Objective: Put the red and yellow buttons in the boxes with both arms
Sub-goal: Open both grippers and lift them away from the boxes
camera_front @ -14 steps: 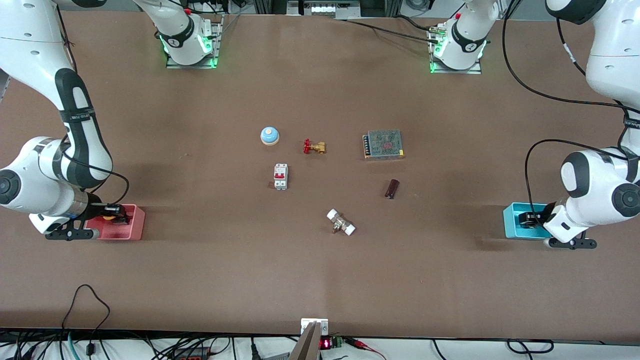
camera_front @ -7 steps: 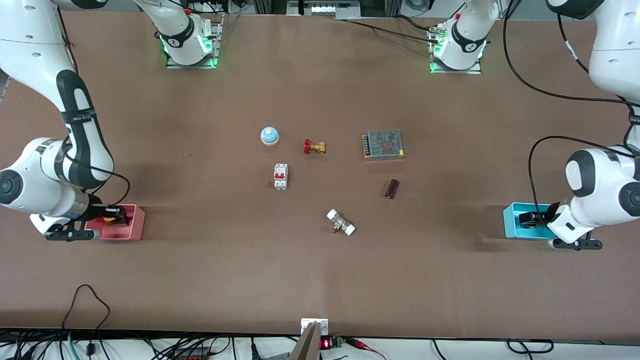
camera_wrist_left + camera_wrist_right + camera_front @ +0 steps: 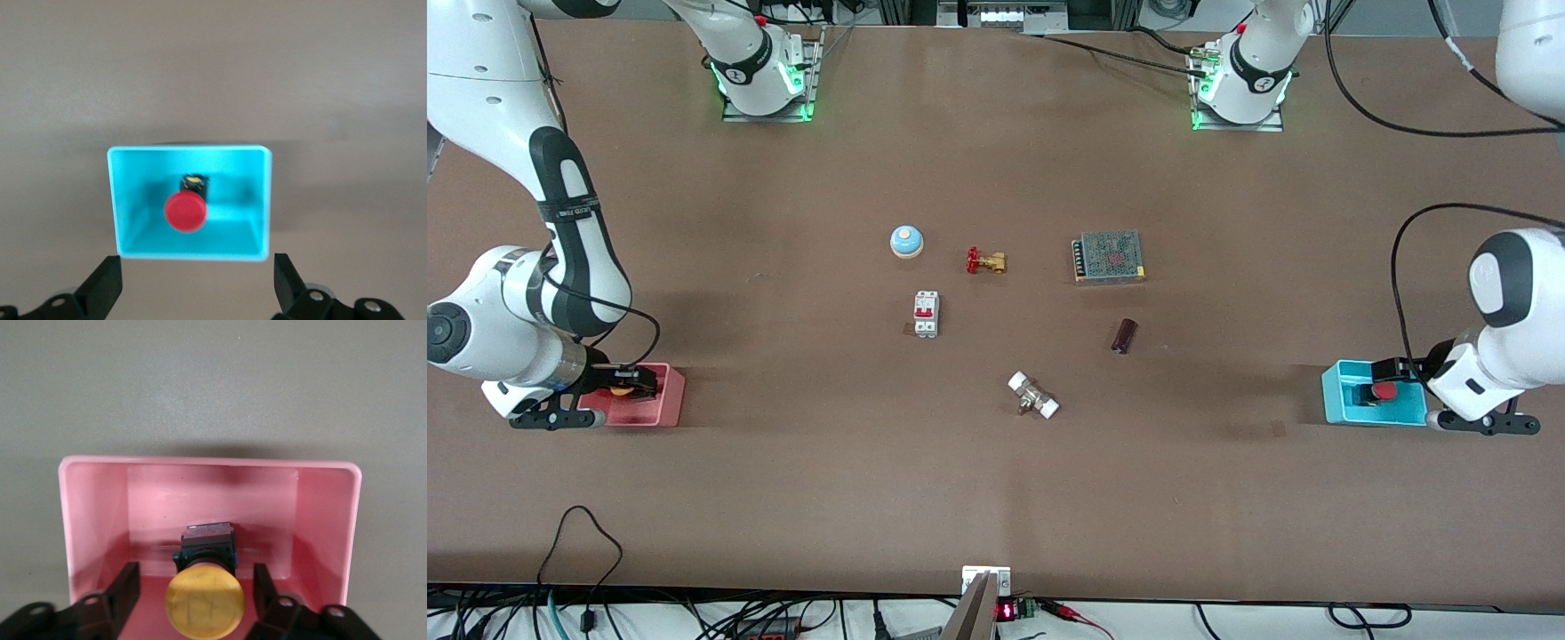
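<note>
The red button (image 3: 1384, 391) stands in the cyan box (image 3: 1330, 393) at the left arm's end of the table. It also shows in the left wrist view (image 3: 185, 211), inside the cyan box (image 3: 190, 151). My left gripper (image 3: 1400, 372) is open and empty, raised over the box's outer edge, its own view (image 3: 197, 287) showing the fingers clear of the box. The yellow button (image 3: 620, 384) stands in the pink box (image 3: 669, 402). My right gripper (image 3: 636, 384) is down in the pink box (image 3: 200, 462), open (image 3: 197, 587), its fingers on either side of the yellow button (image 3: 204, 605) with gaps.
In the middle of the table lie a pale-blue bell (image 3: 906, 241), a brass valve with a red handle (image 3: 985, 260), a white breaker (image 3: 926, 314), a mesh-topped power supply (image 3: 1109, 256), a dark cylinder (image 3: 1123, 335) and a white-ended fitting (image 3: 1033, 396).
My left arm has drawn up and back toward its end of the table, uncovering the red button in the cyan box. The right gripper has stayed in the pink box.
</note>
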`<state>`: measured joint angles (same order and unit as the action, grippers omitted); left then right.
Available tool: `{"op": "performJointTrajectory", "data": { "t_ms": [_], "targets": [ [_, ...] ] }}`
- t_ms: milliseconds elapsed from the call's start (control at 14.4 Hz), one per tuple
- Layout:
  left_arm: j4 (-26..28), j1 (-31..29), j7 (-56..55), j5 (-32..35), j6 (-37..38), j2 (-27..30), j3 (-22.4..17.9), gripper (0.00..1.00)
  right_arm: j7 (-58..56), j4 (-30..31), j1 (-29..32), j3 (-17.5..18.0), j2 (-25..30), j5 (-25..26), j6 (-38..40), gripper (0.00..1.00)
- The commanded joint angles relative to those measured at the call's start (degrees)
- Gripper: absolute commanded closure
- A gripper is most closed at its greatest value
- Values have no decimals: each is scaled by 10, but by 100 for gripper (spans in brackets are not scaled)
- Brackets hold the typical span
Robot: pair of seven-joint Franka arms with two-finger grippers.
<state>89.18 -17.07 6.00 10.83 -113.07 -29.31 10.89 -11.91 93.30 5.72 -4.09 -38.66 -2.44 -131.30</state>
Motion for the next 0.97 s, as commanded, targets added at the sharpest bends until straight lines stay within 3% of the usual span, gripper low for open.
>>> {"op": "performJointTrajectory", "data": {
  "t_ms": [0, 348, 487, 626, 904],
  "targets": [
    [-31, 43, 2, -10, 114, 52, -4, 0, -13, 3, 3, 0, 2, -7, -6, 2],
    [-160, 92, -22, -38, 278, 62, -3, 0, -15, 3, 2, 0, 24, -5, 0, 0],
    [-196, 85, -52, -106, 317, 62, -10, 0, -15, 4, 0, 0, 53, -4, 39, 0],
    [-247, 86, -55, -106, 361, 60, -12, 0, -14, 3, -5, 3, 96, -5, 91, 0],
    [-251, 93, -56, -73, 368, 64, -10, 0, -7, 1, -9, 8, 174, -7, 166, 0]
  ]
}}
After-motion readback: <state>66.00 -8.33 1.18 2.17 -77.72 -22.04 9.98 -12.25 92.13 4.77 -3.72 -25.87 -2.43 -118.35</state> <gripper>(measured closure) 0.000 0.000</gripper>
